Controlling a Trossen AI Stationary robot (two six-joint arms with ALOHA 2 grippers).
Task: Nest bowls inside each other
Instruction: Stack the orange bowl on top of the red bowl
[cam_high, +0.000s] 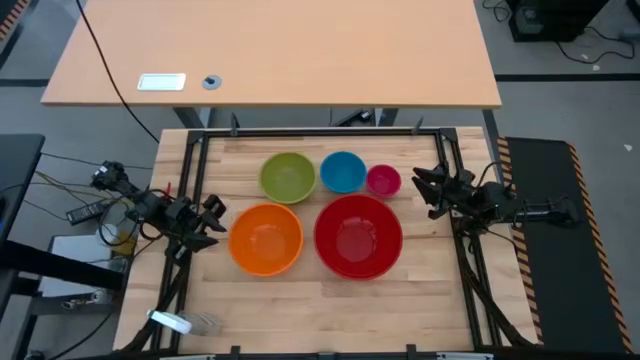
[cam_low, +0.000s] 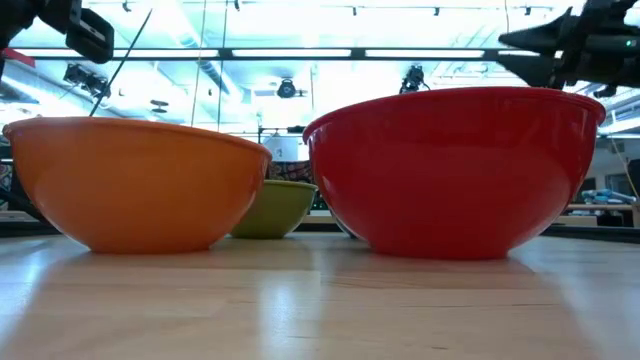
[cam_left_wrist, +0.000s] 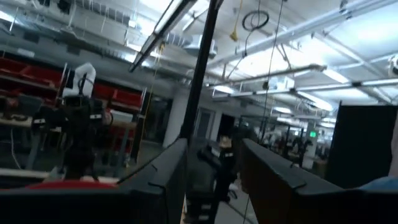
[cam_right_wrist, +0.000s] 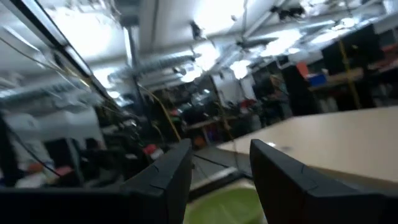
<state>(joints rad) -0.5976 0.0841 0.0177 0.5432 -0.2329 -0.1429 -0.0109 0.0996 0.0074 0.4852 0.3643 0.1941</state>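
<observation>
Five bowls stand upright on their bases on the wooden table. The lime green bowl (cam_high: 288, 177), the blue bowl (cam_high: 343, 172) and the small pink bowl (cam_high: 383, 180) form the far row. The orange bowl (cam_high: 266, 238) and the red bowl (cam_high: 358, 235) stand in front of them, and both fill the low view (cam_low: 135, 185) (cam_low: 455, 170). My left gripper (cam_high: 215, 215) is open, raised at the table's left edge beside the orange bowl. My right gripper (cam_high: 425, 185) is open, raised at the right edge beside the pink bowl. Its wrist view shows the green bowl (cam_right_wrist: 230, 205) below open fingers.
A black frame (cam_high: 320, 132) runs around the table's far and side edges. A tan desk (cam_high: 270, 50) stands beyond the far edge. A white object (cam_high: 170, 321) lies at the near left corner. Bare wood (cam_high: 330, 310) stretches along the near edge.
</observation>
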